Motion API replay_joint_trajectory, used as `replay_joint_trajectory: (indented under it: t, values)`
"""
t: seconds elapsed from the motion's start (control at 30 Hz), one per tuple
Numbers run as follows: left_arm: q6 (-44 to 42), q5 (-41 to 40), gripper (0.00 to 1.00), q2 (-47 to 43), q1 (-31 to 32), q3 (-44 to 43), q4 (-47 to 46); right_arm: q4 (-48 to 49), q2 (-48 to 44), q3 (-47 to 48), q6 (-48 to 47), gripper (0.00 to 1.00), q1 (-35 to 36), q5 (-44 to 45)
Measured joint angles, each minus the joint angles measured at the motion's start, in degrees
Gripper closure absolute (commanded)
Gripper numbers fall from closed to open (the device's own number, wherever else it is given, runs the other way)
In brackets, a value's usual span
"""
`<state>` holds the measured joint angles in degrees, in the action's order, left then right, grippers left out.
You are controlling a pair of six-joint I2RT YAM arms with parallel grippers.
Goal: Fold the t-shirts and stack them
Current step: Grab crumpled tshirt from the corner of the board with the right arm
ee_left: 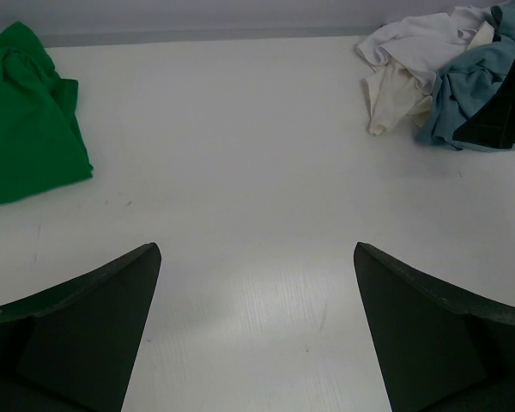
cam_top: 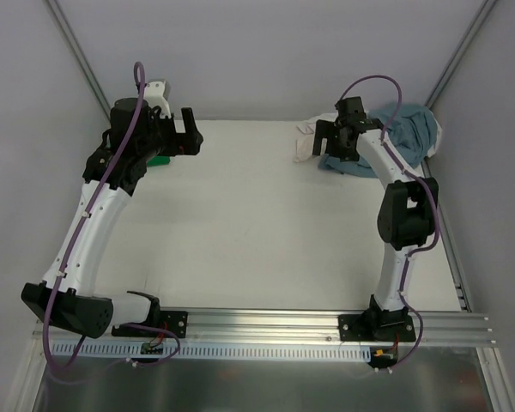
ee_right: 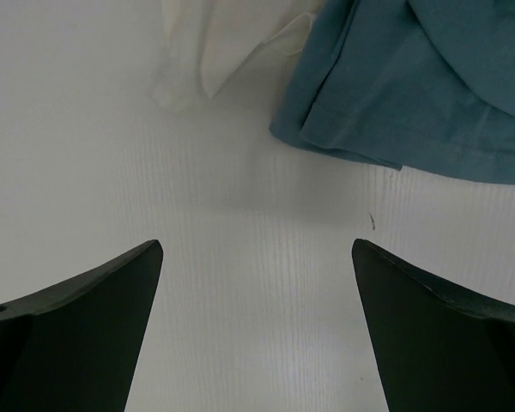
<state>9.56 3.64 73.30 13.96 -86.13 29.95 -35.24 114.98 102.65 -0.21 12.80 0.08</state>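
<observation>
The bright green t-shirt (ee_left: 26,112) lies folded at the back left; in the top view only a sliver of it (cam_top: 160,160) shows under my left arm. The slate-blue t-shirt (cam_top: 409,130) and the cream t-shirt (cam_top: 306,142) lie bunched together at the back right, the blue partly over the cream. My left gripper (cam_top: 193,131) is open and empty beside the green shirt, over bare table (ee_left: 256,251). My right gripper (cam_top: 327,146) is open and empty, its jaws over bare table (ee_right: 256,247) just short of the blue shirt (ee_right: 429,86) and the cream shirt (ee_right: 210,51).
The white table (cam_top: 257,223) is walled in by grey panels at the back and sides. An aluminium rail (cam_top: 266,322) with both arm bases runs along the near edge. The right gripper's black body (ee_left: 502,112) shows in the left wrist view beside the blue shirt (ee_left: 468,90).
</observation>
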Motion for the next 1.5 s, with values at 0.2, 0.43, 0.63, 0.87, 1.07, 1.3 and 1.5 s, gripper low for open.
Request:
replay_joint_trajectory:
  t: [0.2, 0.43, 0.63, 0.87, 1.07, 1.3, 1.5]
  values:
    - [0.0, -1.2, 0.01, 0.0, 0.0, 0.0, 0.0, 0.5, 3.7, 2.9, 1.5, 0.02, -3.8, -0.8]
    - [-1.0, -1.5, 0.01, 2.0, 0.0, -3.3, 2.0, 2.5, 7.9, 5.4, 2.8, 0.02, -6.2, -2.4]
    - [-2.6, -2.2, 0.02, 4.0, 0.0, -8.1, 3.8, 3.5, 12.9, 6.0, 4.7, 0.06, -6.3, -4.4]
    - [-3.1, -2.4, 0.01, 6.1, 0.0, -11.3, 5.0, 4.0, 15.5, 6.7, 6.2, 0.07, -6.2, -5.7]
    - [-3.2, -2.4, 0.01, 7.0, 0.0, -11.3, 5.9, 4.9, 15.6, 7.8, 6.3, 0.14, -6.2, -6.1]
    - [-3.5, -2.4, 0.01, 7.0, 0.0, -11.3, 6.4, 5.6, 16.5, 8.7, 6.7, 0.18, -6.2, -6.5]
    - [-4.3, -2.5, 0.01, 7.0, 0.0, -11.3, 6.4, 5.7, 17.9, 8.9, 6.7, 0.2, -6.2, -6.5]
